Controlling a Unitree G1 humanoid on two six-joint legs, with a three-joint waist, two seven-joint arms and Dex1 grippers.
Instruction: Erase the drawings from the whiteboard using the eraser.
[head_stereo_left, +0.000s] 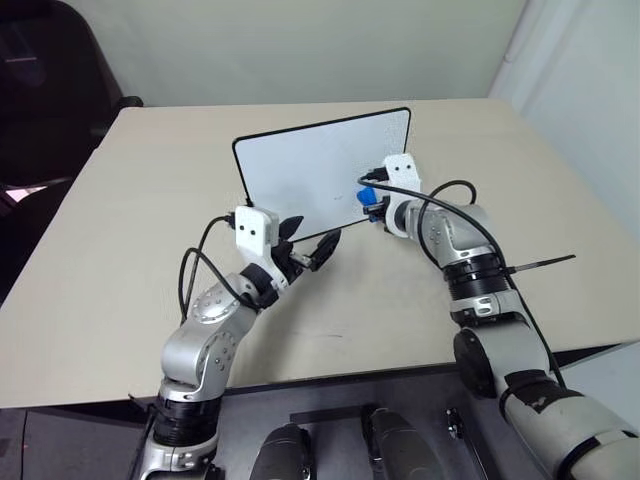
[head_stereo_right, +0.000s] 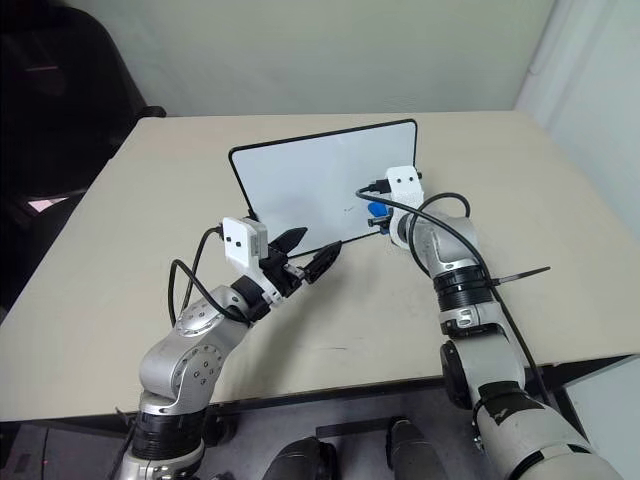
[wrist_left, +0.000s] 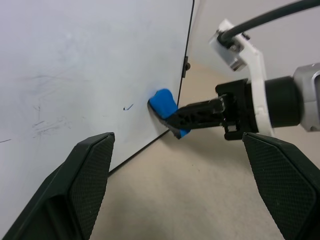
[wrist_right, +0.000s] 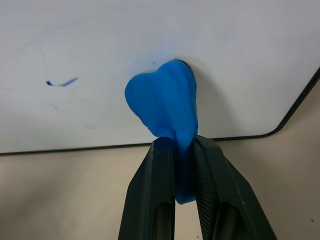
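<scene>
The small bright blue oblong eraser (wrist_right: 167, 107) is pinched between the two black fingers of the right gripper (wrist_right: 182, 165), its soft tip squashed flat against the face of the rectangular white whiteboard with its thin black frame (head_stereo_left: 310, 165), close to the board's lower corner at about 5 o'clock on the panel. The board stands propped up, tilted, on the pale beige counter (head_stereo_left: 120, 260), roughly at the counter's middle. What is left of the thin blue pen drawings (wrist_right: 62, 82) is a single short stroke, near the eraser at its 9 o'clock in the right wrist view, apart from it; faint grey smears elsewhere on the board read as wiped residue. In my judgement the wiping step is under way and nearly done: the next move calls for sliding the pressed eraser sideways over that last stroke while keeping contact, without shoving the board over. The right arm reaches forward from 5 o'clock, wrist angled slightly downward toward the board. The left gripper (head_stereo_left: 305, 240) sits at the board's lower edge at about 7 o'clock, its fingers spread wide and holding nothing, seemingly placed to brace the board, though whether it touches the frame I cannot tell.
</scene>
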